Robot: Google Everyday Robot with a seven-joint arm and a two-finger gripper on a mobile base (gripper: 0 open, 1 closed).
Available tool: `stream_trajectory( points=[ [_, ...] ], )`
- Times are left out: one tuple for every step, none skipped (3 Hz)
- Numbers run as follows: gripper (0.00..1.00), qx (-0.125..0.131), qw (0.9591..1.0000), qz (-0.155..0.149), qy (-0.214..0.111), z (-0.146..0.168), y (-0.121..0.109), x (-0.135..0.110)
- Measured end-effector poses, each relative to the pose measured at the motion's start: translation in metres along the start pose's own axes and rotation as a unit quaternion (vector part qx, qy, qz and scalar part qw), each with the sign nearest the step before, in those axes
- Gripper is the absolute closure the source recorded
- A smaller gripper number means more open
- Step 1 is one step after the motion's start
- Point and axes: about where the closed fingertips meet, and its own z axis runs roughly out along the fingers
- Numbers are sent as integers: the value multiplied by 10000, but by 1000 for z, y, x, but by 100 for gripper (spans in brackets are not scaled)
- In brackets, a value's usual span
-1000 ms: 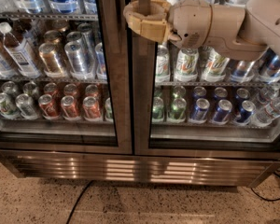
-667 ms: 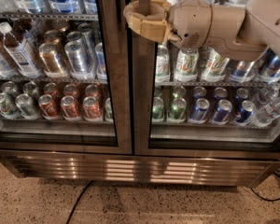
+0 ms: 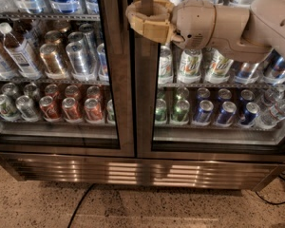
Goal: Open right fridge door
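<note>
1. Nothing has moved since a moment ago. The gripper point(image 3: 135, 17) is in the same spot, high up where the two doors meet.
2. Its tan fingers point(image 3: 149, 30) are curled tight around the tall dark bar on the left edge of the right fridge door point(image 3: 145, 118) - it is holding that bar.
3. The big pale arm point(image 3: 237, 23) comes in from the right and crosses the top of the glass.
4. The right fridge door fills the right half of the view. It looks shut and sits flat next to the left door point(image 3: 124, 80).
5. Behind its glass are green-and-white cans point(image 3: 190, 65) on one shelf and blue cans point(image 3: 213, 112) on the shelf below.
6. The left door shows red cans point(image 3: 71, 108) and bottles with white caps point(image 3: 14, 46).
7. A black cord point(image 3: 80, 207) lies on the speckled floor point(image 3: 171, 210) under the fridge.
</note>
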Motion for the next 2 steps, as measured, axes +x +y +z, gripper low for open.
stream_trajectory(
  points=[
    [100,5,10000,3,-8,0,0,0],
    [100,12,10000,7,-17,0,0,0]
  ],
)
